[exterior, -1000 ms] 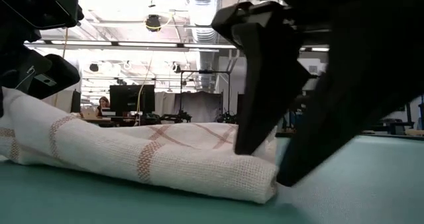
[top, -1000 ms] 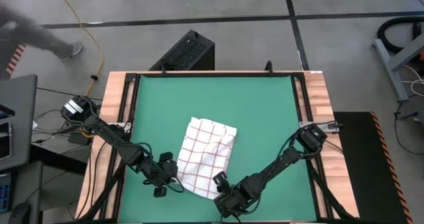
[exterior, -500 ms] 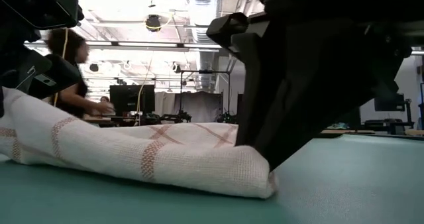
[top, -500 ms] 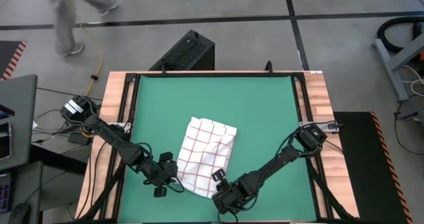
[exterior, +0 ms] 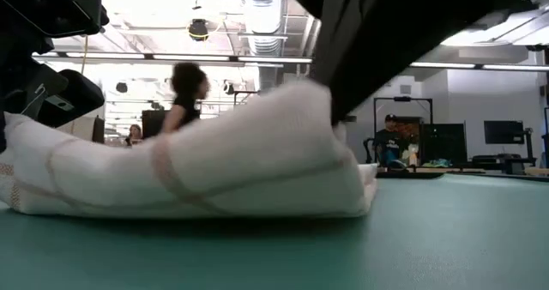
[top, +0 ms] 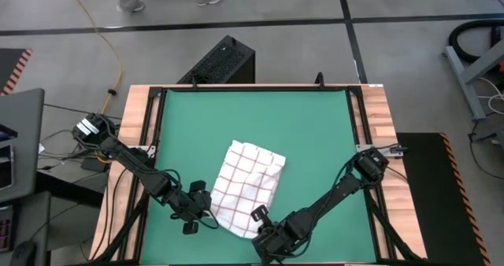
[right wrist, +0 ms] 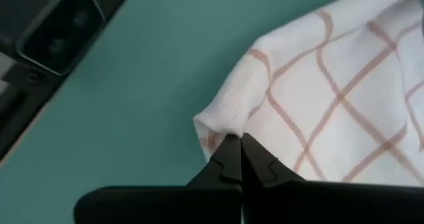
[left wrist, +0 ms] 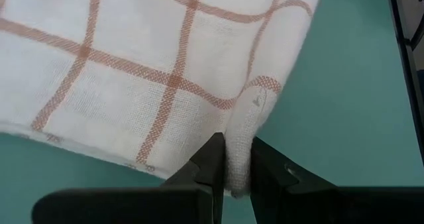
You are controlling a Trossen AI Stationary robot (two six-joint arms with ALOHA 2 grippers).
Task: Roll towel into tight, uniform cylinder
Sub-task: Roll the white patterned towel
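Note:
The towel (top: 246, 189), white with thin red-brown grid lines, lies rumpled on the green mat (top: 315, 140) near the table's front edge. My left gripper (top: 206, 212) is shut on its near left corner. My right gripper (top: 257, 222) is shut on its near right corner. In the low view that right end of the towel (exterior: 309, 110) is raised off the mat, while the rest (exterior: 171, 178) lies on it. The far end of the towel (top: 256, 152) rests flat. My left gripper pinches a bunched fold at the towel's near left corner (left wrist: 242, 141) between its two fingers (left wrist: 213, 159). The fingers come in low from the table's left side. The cloth beyond them lies slack on the mat. My right gripper pinches the towel's near right corner (right wrist: 222, 123) at the ends of its shut fingers (right wrist: 232, 154), coming slanting from the near right. That corner (exterior: 319, 101) is lifted off the mat and the cloth slopes down from it to the part that lies flat.
Bare green mat stretches to the far and right sides. A black frame and wooden edges (top: 376, 116) border it. A black box (top: 220, 61) stands beyond the far edge, and a person (exterior: 184, 93) passes in the room behind.
My right gripper has shifted a little toward the towel, shut on its near right corner and risen. That end of the towel, flat on the mat a second ago, now stands lifted; the left end has stayed in place.

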